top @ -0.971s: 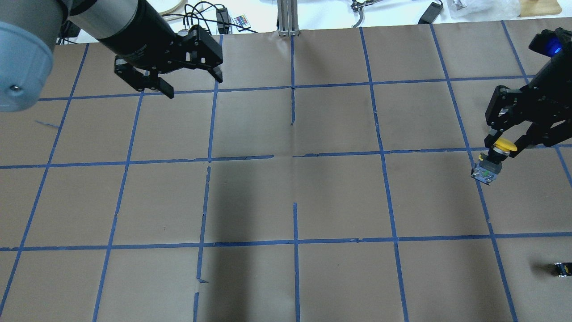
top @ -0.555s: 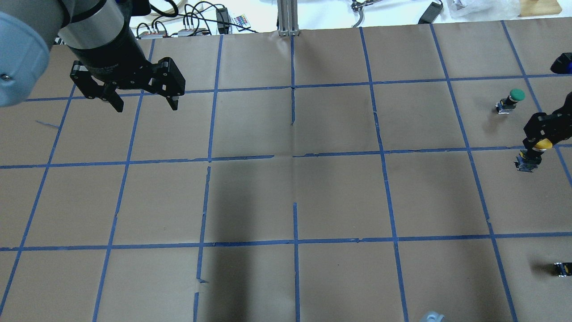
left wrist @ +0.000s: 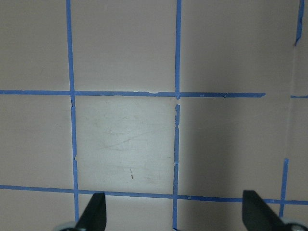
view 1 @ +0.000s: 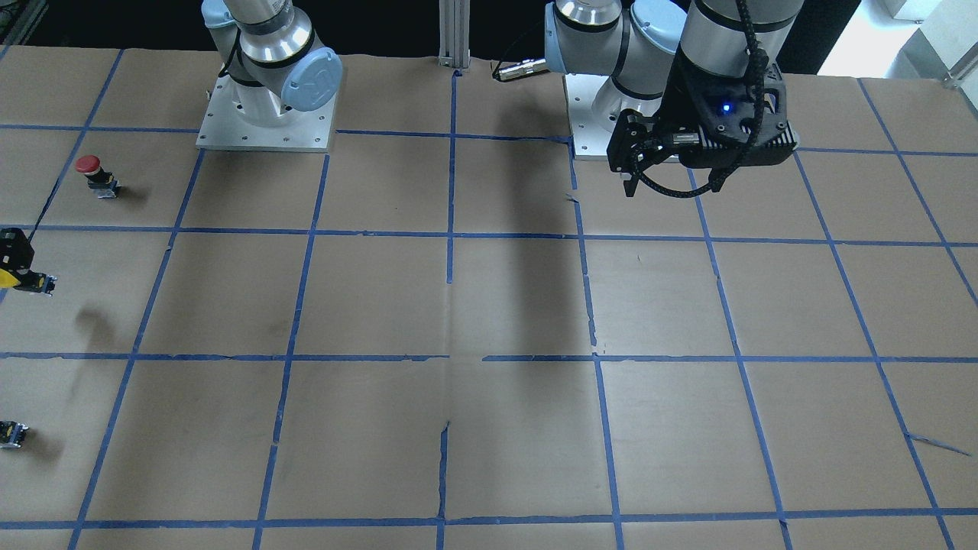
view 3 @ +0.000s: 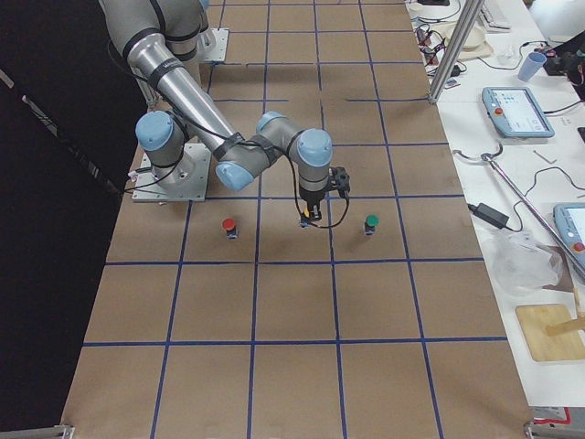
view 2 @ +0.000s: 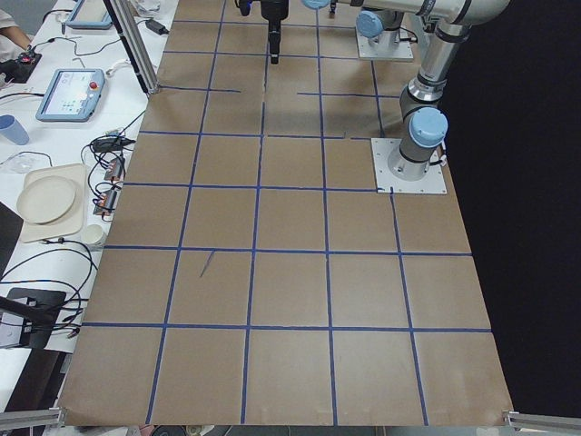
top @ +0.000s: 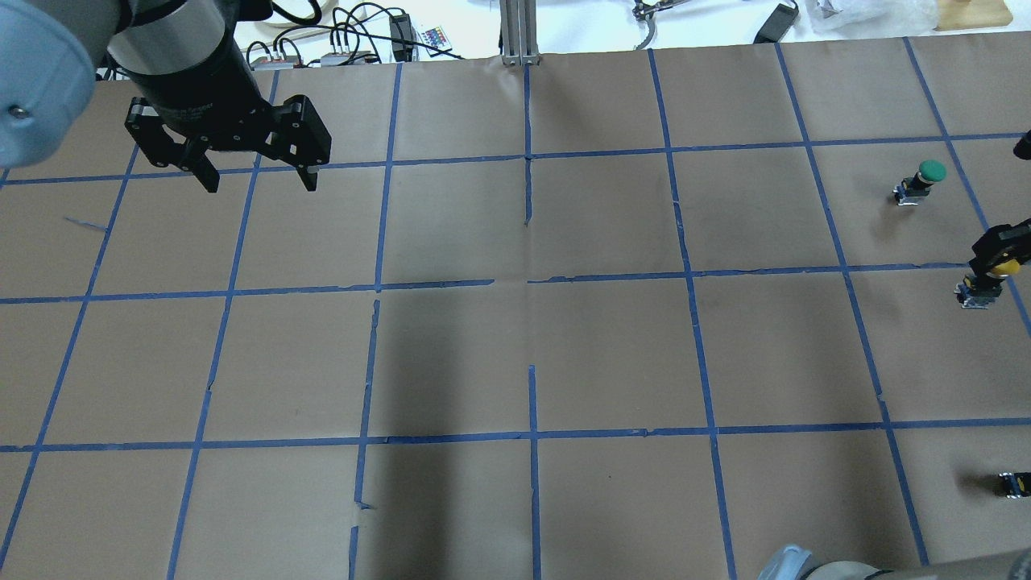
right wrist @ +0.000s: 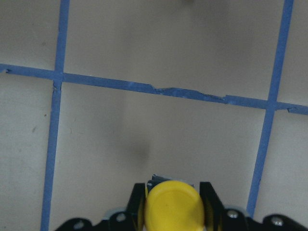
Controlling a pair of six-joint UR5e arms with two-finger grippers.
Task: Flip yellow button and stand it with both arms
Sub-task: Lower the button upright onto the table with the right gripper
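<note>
The yellow button (top: 984, 283) hangs at the far right of the overhead view, cap up and block body down, a little above the paper. My right gripper (top: 997, 259) is shut on it. In the right wrist view the yellow cap (right wrist: 172, 210) sits between the two black fingers (right wrist: 138, 199). It also shows at the left edge of the front view (view 1: 23, 281) and in the right view (view 3: 308, 214). My left gripper (top: 259, 182) is open and empty, hanging high over the far left of the table. Its fingertips (left wrist: 95, 214) stand wide apart over bare paper.
A green-capped button (top: 925, 180) stands beyond the yellow one. A red-capped button (view 1: 96, 174) stands nearer the robot's base. Its small black body shows near the right front. Brown paper with a blue tape grid covers the table (top: 532, 354).
My right gripper has carried the yellow button rightward to the view's edge, uncovering the green button. My left gripper has swung left and turned, then nearly stopped.
</note>
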